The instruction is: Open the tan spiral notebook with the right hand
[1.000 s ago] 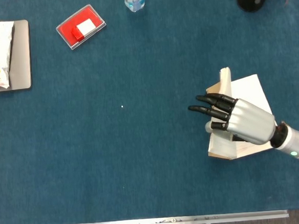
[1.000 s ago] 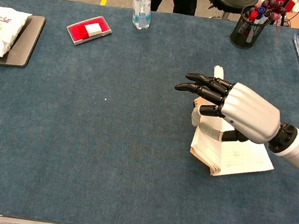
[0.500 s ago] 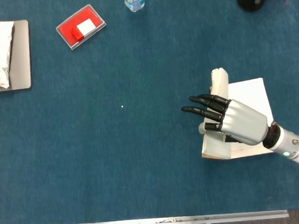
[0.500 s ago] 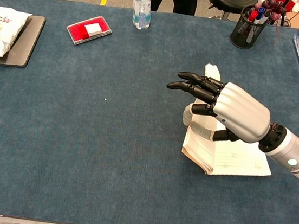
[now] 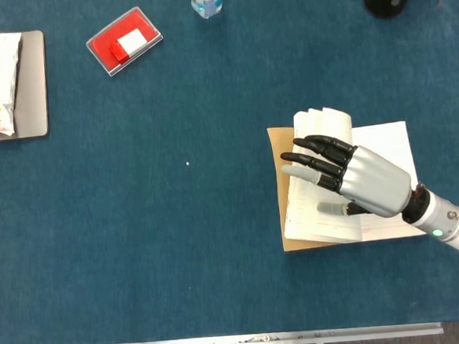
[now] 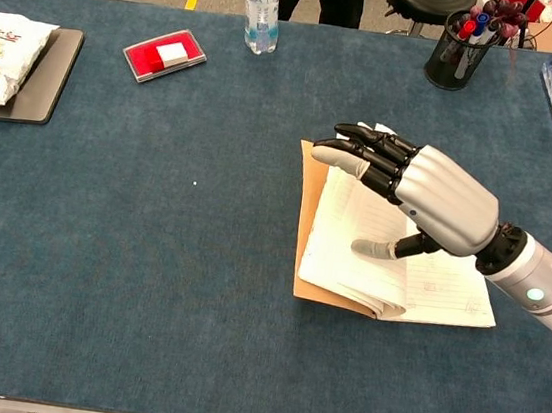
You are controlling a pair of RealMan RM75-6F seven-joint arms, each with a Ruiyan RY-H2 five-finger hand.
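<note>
Tan spiral notebook point(image 5: 327, 212) now lies open at table-right — its cover and pages, upright a moment ago, have flopped leftward. Right hand point(image 5: 348, 179) hovers unclenched, seemingly grasping nothing — opening looks done.

Bright, even overhead light; soft shadows, sharp focus, perhaps slight glare on the silver hand point(image 6: 439, 194).

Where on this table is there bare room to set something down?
The widest free patch is the middle, between the red case, the tablet with the snack bag and the open notebook. The right hand crowds the notebook; bottles and the pen cup line the far edge.
</note>
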